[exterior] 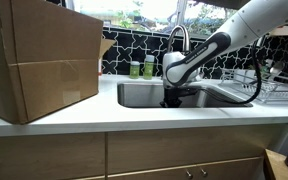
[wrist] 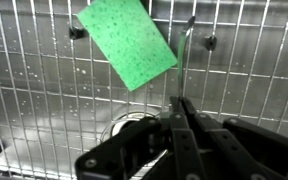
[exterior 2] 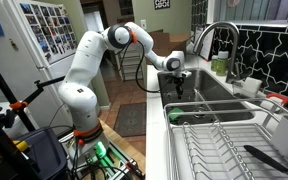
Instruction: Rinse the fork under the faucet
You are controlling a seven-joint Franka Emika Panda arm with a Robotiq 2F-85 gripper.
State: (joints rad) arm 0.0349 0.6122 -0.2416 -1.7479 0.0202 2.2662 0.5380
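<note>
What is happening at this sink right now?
A robot arm reaches down into the sink. Its end effector is shut on a thin metal fork, held low over the wire grid on the sink floor, close to a green sponge. The faucet arches above it. No running water is visible.

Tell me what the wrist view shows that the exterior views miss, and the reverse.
Only the wrist view: the fork pinched upright in the shut gripper.
Only the exterior views: the faucet arching over the sink, the green bottles behind it, the cardboard box on the counter, and the dish rack.
Both: the gripper down inside the sink, and the green sponge.
</note>
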